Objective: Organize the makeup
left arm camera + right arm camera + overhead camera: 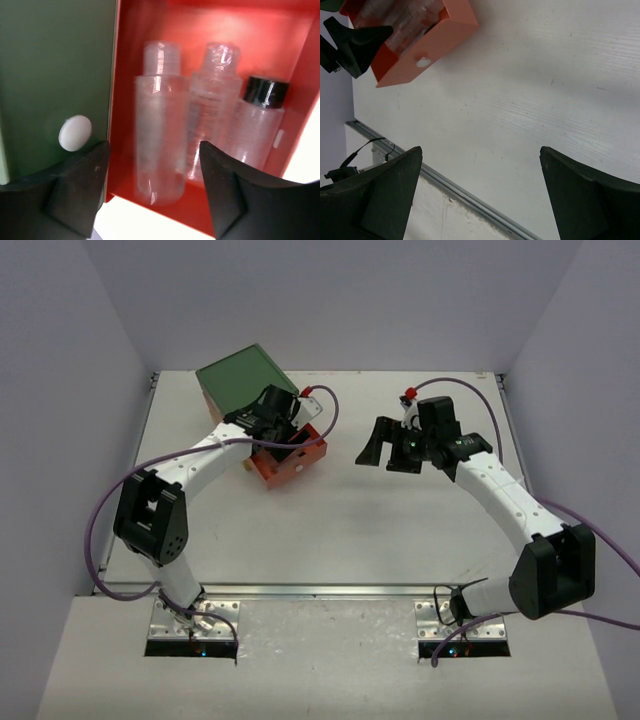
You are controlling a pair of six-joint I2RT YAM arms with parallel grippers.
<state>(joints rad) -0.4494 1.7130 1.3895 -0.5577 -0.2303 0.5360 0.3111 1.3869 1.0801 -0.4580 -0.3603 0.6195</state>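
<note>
Three small clear bottles lie side by side in the pulled-out orange drawer (150,30): a clear-capped one on the left (159,135), a clear-capped one in the middle (212,100) and a black-capped one on the right (257,125). My left gripper (154,146) is open, its fingers on either side of the left bottle's base with a gap on both sides. In the top view it (283,437) hangs over the drawer (300,462). My right gripper (375,445) is open and empty above bare table, also in the right wrist view (480,150). Palettes and slim tubes are out of view.
The green-topped drawer chest (243,380) stands at the back left. A green drawer front with a white knob (75,132) is left of the orange drawer. The orange drawer (435,40) shows from the right wrist. A metal rail (455,190) edges the table front.
</note>
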